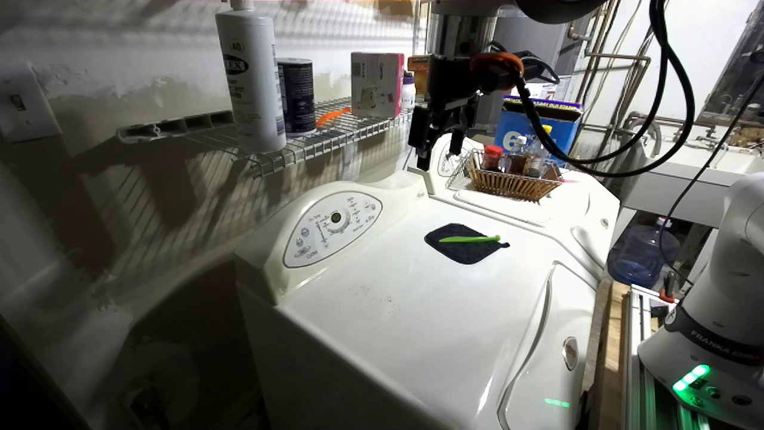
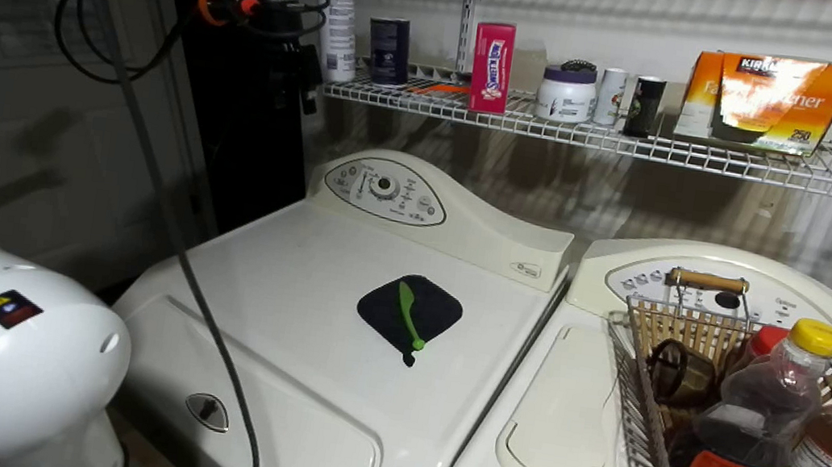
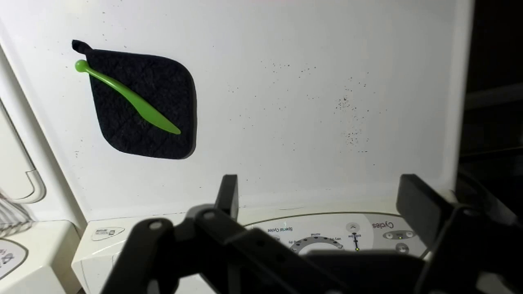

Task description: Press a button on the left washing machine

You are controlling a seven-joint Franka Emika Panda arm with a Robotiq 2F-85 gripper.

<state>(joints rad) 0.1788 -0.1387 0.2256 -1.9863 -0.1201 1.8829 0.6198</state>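
Observation:
The left washing machine is glossy white with a broad top, and it also shows in an exterior view and below me in the wrist view. Its raised oval control panel has a round dial and several small buttons. The panel also shows in an exterior view. In the wrist view the panel appears upside down, and the gripper body hides its lower part. My gripper is open and empty, above the machine with the panel between and behind its fingers. It also shows in an exterior view.
A dark pot holder with a green plastic knife lies on the machine's top. A wire shelf with bottles and boxes runs above the panels. A basket of bottles stands on the right machine.

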